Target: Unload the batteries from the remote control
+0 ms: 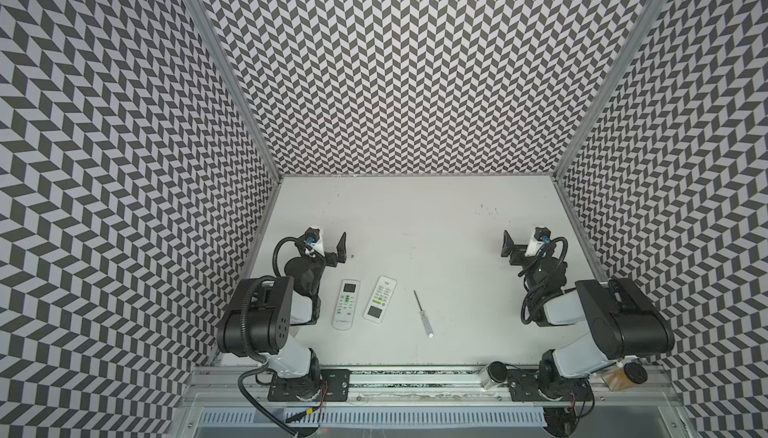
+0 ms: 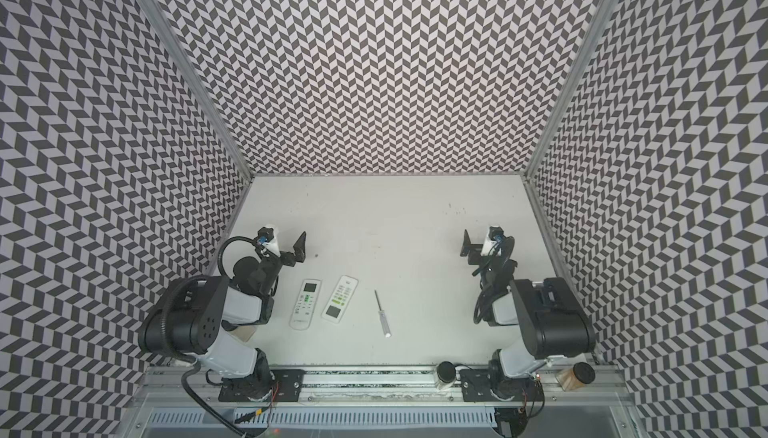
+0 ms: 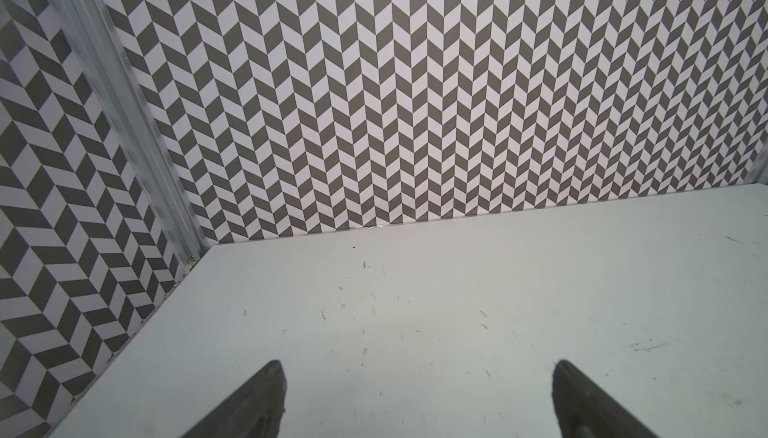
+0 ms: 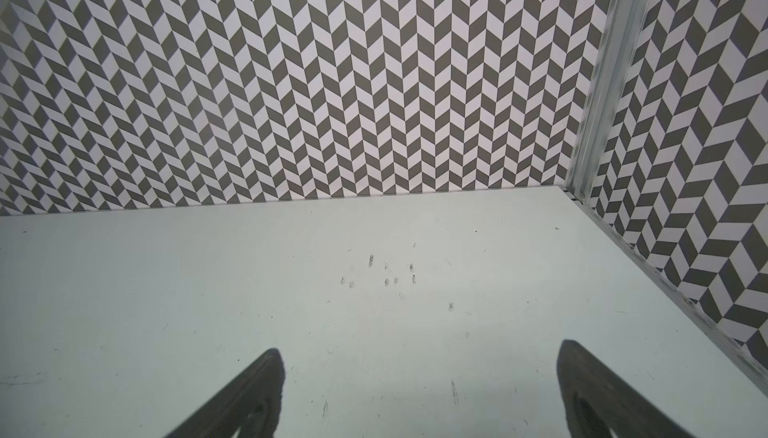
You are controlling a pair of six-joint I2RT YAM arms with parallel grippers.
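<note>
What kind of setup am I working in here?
Likely a robot test cell, not a home: chevron walls box in a white table, and the arms are mounted on an aluminium rail.

We see a scuffed white table bearing a remote control face up, a second remote control just beside it, and a screwdriver lying nearby, apart.

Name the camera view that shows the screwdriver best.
A top view: the screwdriver lies whole on the table, and both top views show it equally well. Both wrist views show only table and wall, not the screwdriver.
</note>
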